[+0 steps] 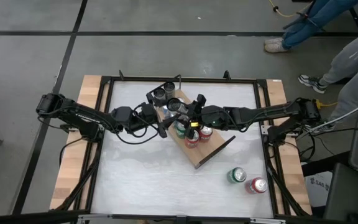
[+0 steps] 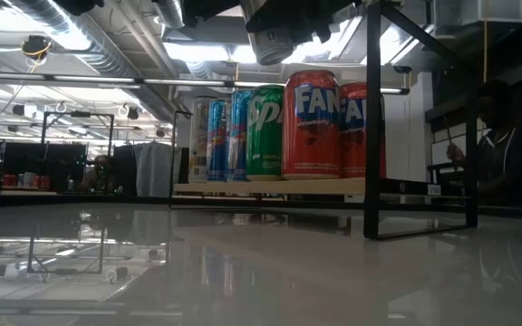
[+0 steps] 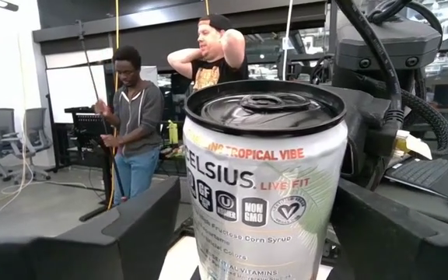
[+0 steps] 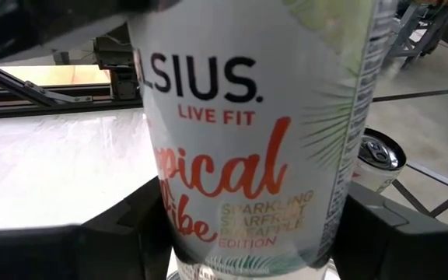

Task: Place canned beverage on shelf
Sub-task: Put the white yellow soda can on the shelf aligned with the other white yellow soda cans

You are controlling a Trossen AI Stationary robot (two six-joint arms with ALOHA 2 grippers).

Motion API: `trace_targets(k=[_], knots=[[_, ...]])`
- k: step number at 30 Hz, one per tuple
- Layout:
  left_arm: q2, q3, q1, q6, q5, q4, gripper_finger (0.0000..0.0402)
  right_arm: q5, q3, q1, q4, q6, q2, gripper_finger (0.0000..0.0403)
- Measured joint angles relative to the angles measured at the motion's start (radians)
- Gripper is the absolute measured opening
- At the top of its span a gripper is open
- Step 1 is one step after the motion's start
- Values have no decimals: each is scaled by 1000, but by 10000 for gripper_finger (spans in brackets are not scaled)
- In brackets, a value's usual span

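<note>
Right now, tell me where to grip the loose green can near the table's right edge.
Take the green can around its mid-wall, coming from the table-centre side: it seems to stand upright, and the red can sits close on its outer side. The right gripper, over the shelf beside the left gripper, is the nearer.

The high view looks straight down on the whole table, with the shelf [image 1: 194,140] near its middle. The low view sits at tabletop height, facing level across toward that shelf [image 2: 333,187] at moderate range. Both wrist views sit very close to one white Celsius can [image 3: 263,179] [image 4: 259,132], seeing it from opposite sides.
</note>
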Motion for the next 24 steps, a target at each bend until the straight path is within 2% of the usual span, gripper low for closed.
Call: trace_targets(k=[10,24], knots=[[4,0,0,-23,-2,-2,365,-5,0,1,17,0,0,248],[32,0,0,-29,2,3,368,-7,0,1,114,0,0,248]])
